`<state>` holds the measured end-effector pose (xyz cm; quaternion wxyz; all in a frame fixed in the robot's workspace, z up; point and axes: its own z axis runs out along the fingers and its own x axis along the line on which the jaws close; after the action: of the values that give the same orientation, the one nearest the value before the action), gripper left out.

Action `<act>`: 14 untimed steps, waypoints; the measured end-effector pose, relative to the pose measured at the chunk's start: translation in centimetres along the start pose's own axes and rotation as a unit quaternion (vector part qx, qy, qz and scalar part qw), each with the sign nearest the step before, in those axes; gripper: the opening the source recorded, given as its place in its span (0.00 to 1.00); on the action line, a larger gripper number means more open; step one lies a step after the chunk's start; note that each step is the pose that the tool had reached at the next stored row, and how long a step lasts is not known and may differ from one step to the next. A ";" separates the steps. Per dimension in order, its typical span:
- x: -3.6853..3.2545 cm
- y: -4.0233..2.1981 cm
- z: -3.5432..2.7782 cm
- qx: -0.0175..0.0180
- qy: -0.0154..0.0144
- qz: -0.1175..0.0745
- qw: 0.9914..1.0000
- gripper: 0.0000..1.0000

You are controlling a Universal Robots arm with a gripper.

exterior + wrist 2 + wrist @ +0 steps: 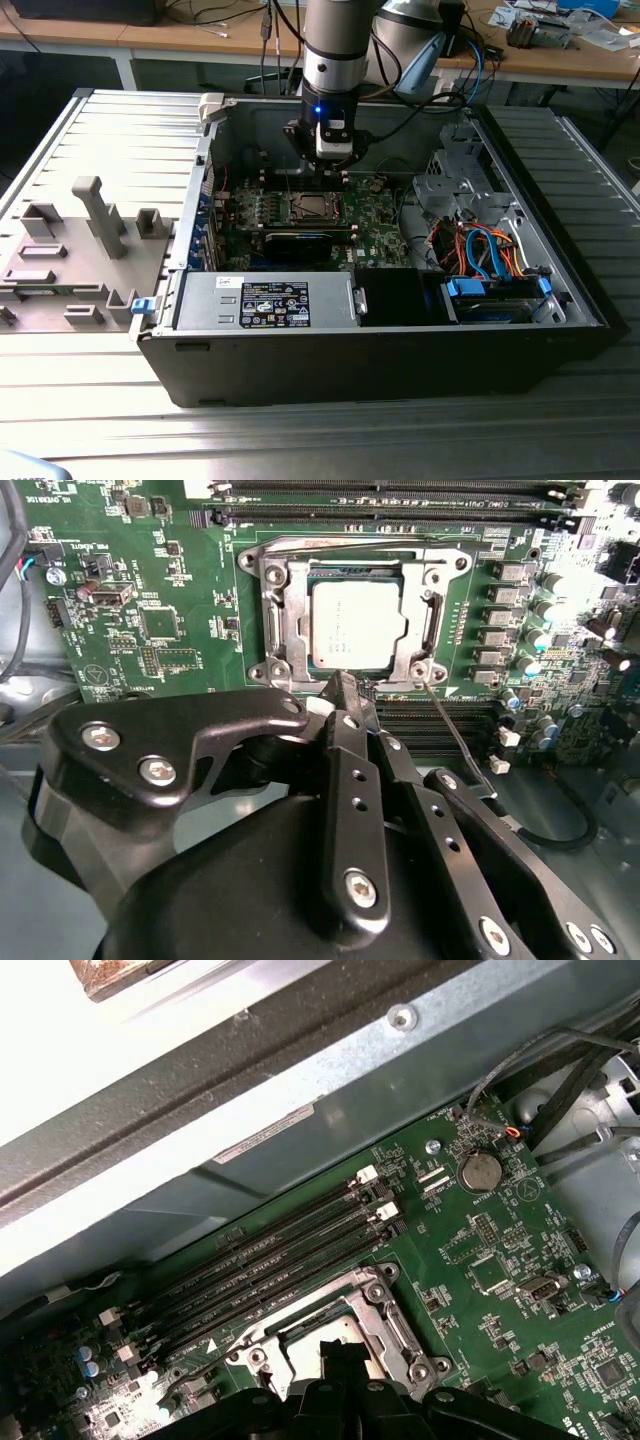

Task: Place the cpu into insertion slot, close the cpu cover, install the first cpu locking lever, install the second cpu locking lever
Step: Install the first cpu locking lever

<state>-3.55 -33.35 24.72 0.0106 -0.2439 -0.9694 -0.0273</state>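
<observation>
On a ribbed grey metal table (130, 130), inside an open black computer case (350, 370), the black gripper (345, 692), fingers pressed together, points at the silver-grey square cpu (358, 625) lying under its silvery frame cover (278, 585).

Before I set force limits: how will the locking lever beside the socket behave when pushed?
The locking lever is a thin wire rod, so likely springy and light. Smooth metal may slip off the gripper. Anchored at the insertion slot, it probably pivots.
</observation>
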 end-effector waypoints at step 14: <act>0.00 0.00 0.00 0.000 0.001 -0.013 1.000 0.11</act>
<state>-3.55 -33.35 24.72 0.0109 -0.2316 -0.9724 -0.0272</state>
